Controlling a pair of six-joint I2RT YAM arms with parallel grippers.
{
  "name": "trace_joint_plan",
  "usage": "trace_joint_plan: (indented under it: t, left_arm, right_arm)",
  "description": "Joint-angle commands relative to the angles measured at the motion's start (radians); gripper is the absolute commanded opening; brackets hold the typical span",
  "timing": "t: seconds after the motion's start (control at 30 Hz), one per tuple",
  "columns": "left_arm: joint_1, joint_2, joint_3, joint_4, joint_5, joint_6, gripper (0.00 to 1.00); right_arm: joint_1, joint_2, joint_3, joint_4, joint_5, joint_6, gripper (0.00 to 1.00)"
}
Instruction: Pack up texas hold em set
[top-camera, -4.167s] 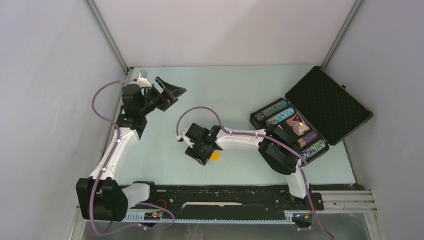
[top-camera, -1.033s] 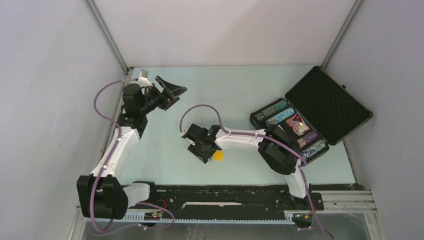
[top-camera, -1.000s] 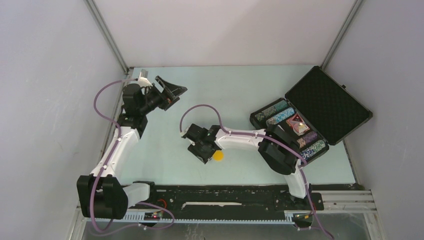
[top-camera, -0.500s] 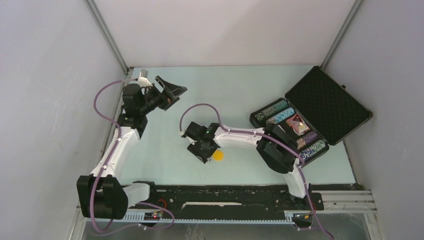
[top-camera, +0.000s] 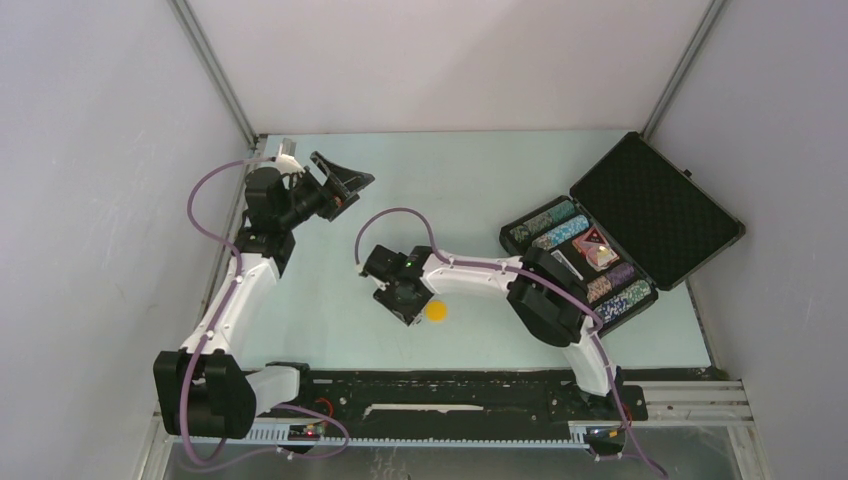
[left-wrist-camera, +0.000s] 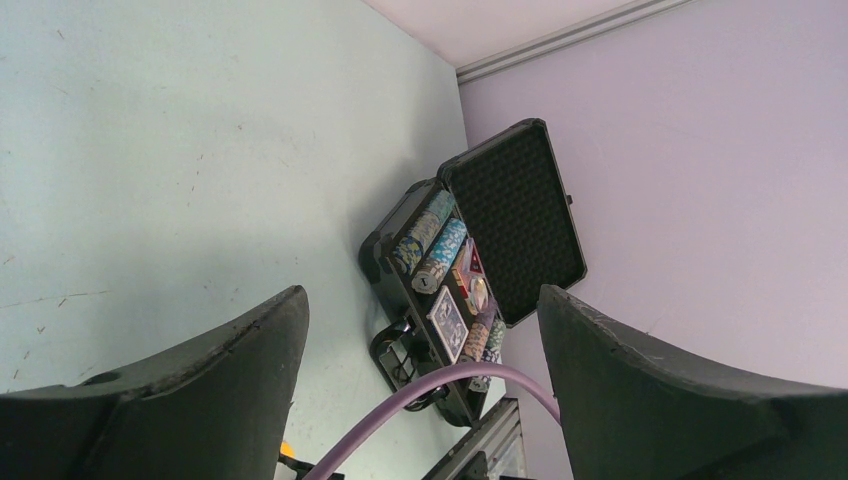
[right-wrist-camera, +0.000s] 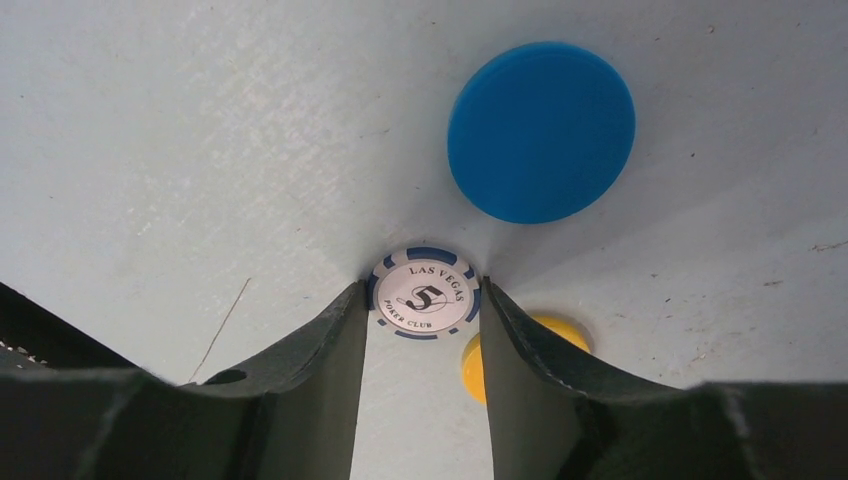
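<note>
Right gripper (right-wrist-camera: 422, 312) has edged left since a second ago and its jaws have narrowed; they now pinch the rim of the white-and-blue "5" poker chip (right-wrist-camera: 425, 292), flat on the pale table (top-camera: 480, 180), well apart from the open black foam-lined hard case (top-camera: 655, 212). Flat blue disc (right-wrist-camera: 541, 131) and yellow disc (top-camera: 436, 311) lie just beside. Chip pickup likely starting; discs not yet packed. Left gripper (top-camera: 342, 186) spread wide, empty

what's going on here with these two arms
The right pincer is down on the table, its fingers against both sides of a poker chip. A blue disc and a yellow disc lie loose beside it. The left pincer hangs open and empty. The black case sits open at the right, chip rows inside.
</note>
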Motion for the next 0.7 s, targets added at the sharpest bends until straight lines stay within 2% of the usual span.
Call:
trace_joint_plan:
  t: [0.0,0.53,0.67]
  left_arm:
    - [0.002,-0.021,-0.027,0.04,0.014,0.002,0.89]
    - [0.003,0.018,-0.014,0.022,0.02,0.027,0.91]
    - [0.0,0.06,-0.012,0.047,0.064,0.006,0.92]
  right_arm:
    - [-0.017,-0.004,-0.051,0.042,0.003,0.012,0.49]
    - [-0.033,-0.312,-0.308,0.379,0.091,0.0,0.45]
    - [-0.052,-0.423,-0.396,0.443,0.104,0.001,0.45]
